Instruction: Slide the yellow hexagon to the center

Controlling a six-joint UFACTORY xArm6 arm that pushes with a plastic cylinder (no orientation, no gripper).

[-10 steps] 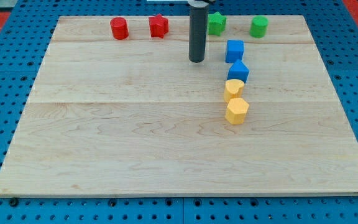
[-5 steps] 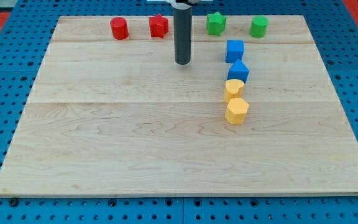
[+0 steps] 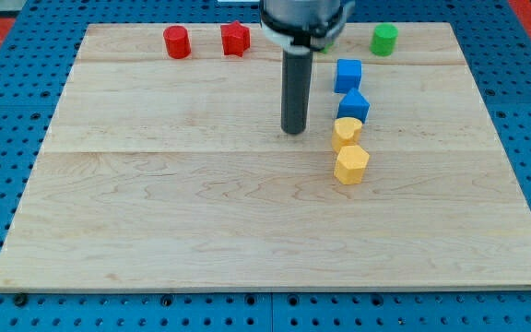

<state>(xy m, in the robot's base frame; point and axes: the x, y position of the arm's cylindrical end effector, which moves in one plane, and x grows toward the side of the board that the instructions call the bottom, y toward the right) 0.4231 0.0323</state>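
The yellow hexagon (image 3: 351,164) lies right of the board's middle. A second yellow block (image 3: 346,133), rounded, touches it on its upper side. My tip (image 3: 293,130) is on the board left of the rounded yellow block, apart from it, and up-left of the yellow hexagon. The arm's body hides most of the green block at the view's top.
Two blue blocks (image 3: 348,75) (image 3: 354,104) stand in a column above the yellow ones. A red cylinder (image 3: 177,41) and a red star-like block (image 3: 235,38) sit at the top left. A green cylinder (image 3: 384,39) sits at the top right. The wooden board (image 3: 155,203) rests on a blue pegboard.
My tip first moved left along the top, then came down and right, closer to the yellow blocks. No block has moved.
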